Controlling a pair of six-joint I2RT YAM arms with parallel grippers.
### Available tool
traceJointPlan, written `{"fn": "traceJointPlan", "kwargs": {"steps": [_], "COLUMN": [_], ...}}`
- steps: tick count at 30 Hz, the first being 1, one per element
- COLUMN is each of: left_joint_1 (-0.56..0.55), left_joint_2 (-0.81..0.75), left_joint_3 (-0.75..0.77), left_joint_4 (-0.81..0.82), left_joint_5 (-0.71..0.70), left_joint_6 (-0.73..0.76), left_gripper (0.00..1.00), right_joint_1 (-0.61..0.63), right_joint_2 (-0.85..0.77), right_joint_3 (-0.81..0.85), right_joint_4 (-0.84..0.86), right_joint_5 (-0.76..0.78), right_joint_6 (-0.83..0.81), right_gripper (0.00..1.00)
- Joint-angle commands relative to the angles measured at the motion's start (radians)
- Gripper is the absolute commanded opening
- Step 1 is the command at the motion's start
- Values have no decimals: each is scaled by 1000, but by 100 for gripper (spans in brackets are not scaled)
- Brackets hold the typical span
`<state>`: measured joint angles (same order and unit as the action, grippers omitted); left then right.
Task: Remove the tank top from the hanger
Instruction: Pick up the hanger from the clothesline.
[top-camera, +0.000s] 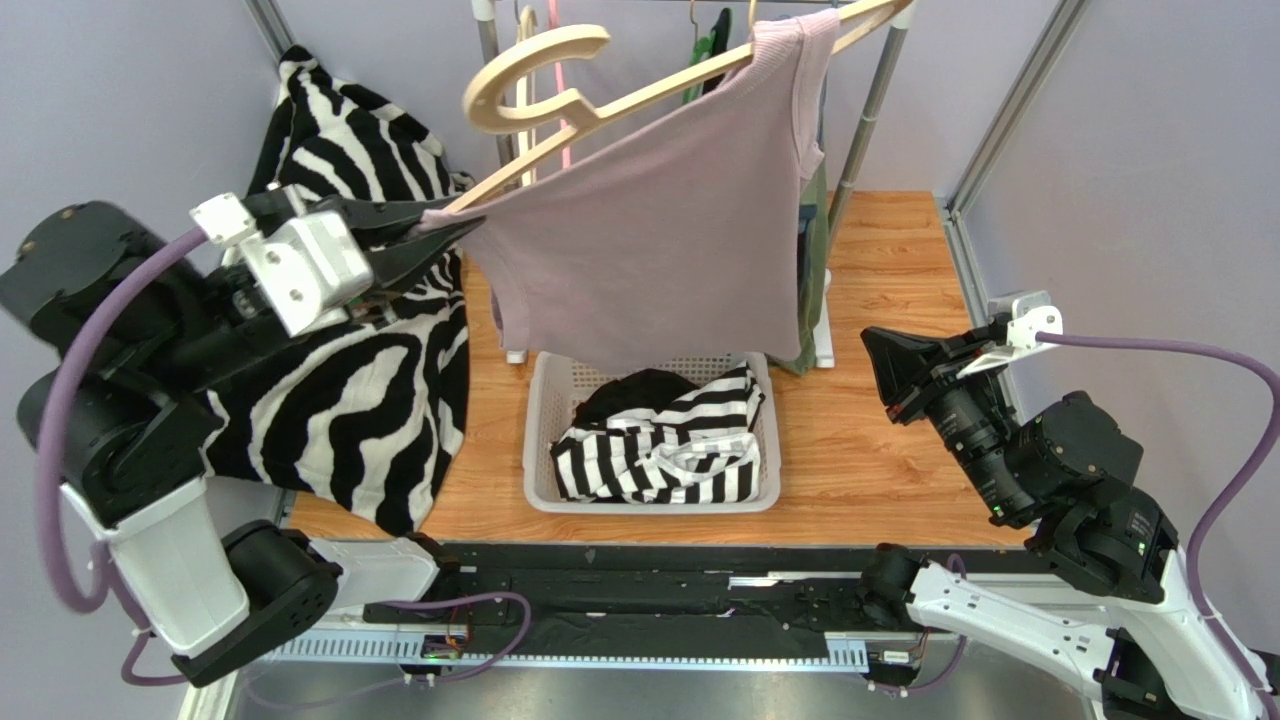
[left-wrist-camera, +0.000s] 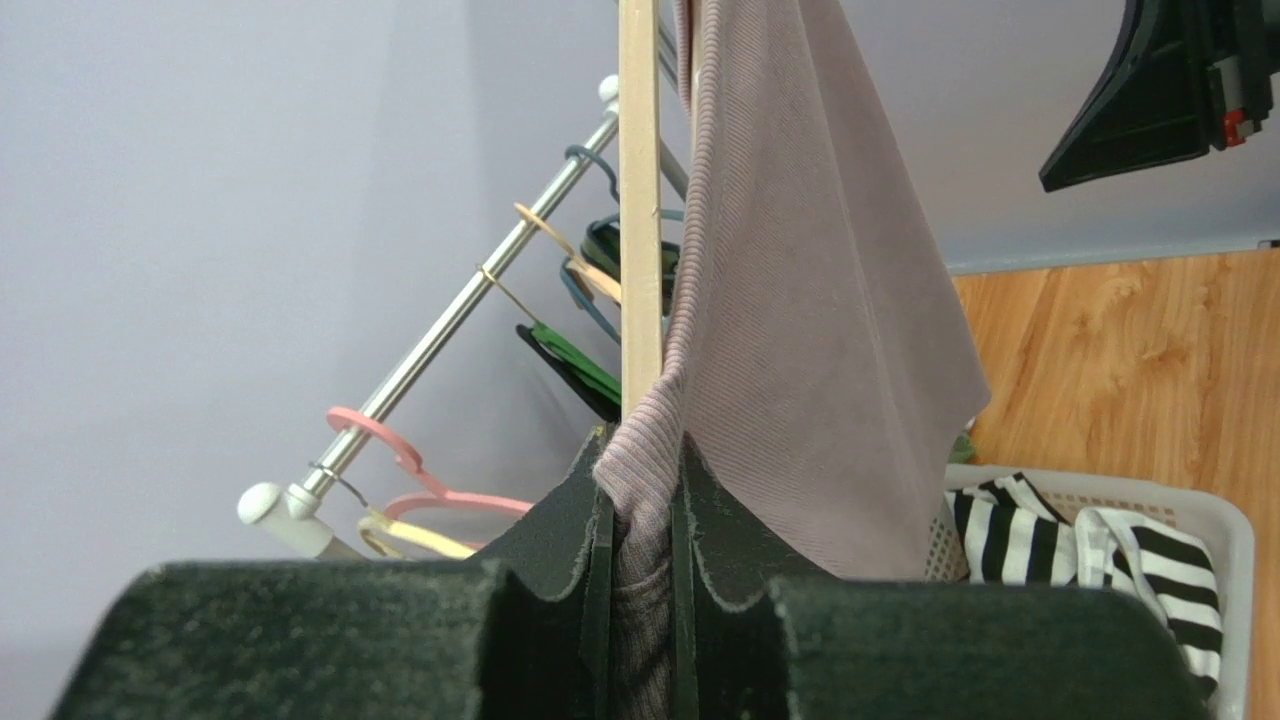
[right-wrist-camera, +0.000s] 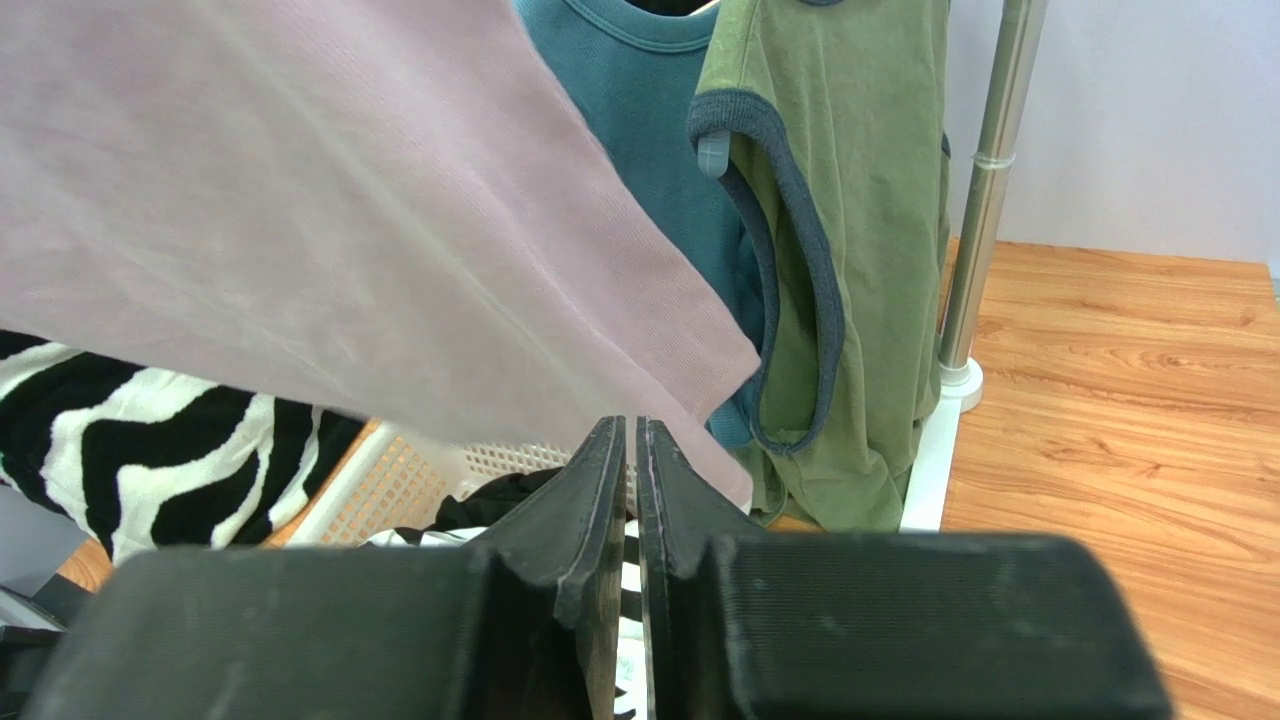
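Observation:
A pale mauve ribbed tank top (top-camera: 661, 240) hangs tilted on a wooden hanger (top-camera: 556, 93), one shoulder at the hanger's far end at the top right. My left gripper (top-camera: 451, 228) is shut on the top's other shoulder strap by the hanger's lower left end; in the left wrist view the strap (left-wrist-camera: 646, 465) is pinched between the pads beside the hanger arm (left-wrist-camera: 640, 210). My right gripper (top-camera: 887, 357) is shut and empty, low at the right, apart from the top's hem (right-wrist-camera: 451, 300).
A white basket (top-camera: 541, 450) holds striped clothes below the top. A zebra-print garment (top-camera: 353, 390) hangs at the left. Teal (right-wrist-camera: 646, 90) and green (right-wrist-camera: 857, 255) tops hang on the rail behind, by the rack's post (right-wrist-camera: 984, 195). Several hangers (left-wrist-camera: 436, 503) sit on the rail.

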<state>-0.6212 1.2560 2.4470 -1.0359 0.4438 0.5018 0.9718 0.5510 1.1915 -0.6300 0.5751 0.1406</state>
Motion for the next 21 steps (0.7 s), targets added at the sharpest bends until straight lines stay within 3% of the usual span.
{"fn": "traceJointPlan", "kwargs": {"steps": [1, 12, 15, 16, 21], "left_joint_1": [-2, 0, 0, -2, -2], "left_joint_2": [-30, -173, -181, -181, -168], "left_joint_3": [-57, -466, -528, -539, -563], "left_joint_4": [59, -7, -7, -6, -4], "left_joint_5": [24, 24, 30, 29, 47], "left_joint_6": [32, 60, 38, 28, 9], "left_gripper": [0, 0, 0, 0, 0], "right_joint_1": [-2, -2, -2, -2, -2], "right_joint_2": [13, 39, 56, 62, 118], "right_joint_3": [-9, 34, 31, 31, 30], "right_joint_4": [55, 95, 151, 167, 240], "right_joint_5": [-7, -89, -150, -176, -262], "right_joint_6": [-16, -27, -42, -41, -16], "right_gripper": [10, 13, 25, 34, 46]}}
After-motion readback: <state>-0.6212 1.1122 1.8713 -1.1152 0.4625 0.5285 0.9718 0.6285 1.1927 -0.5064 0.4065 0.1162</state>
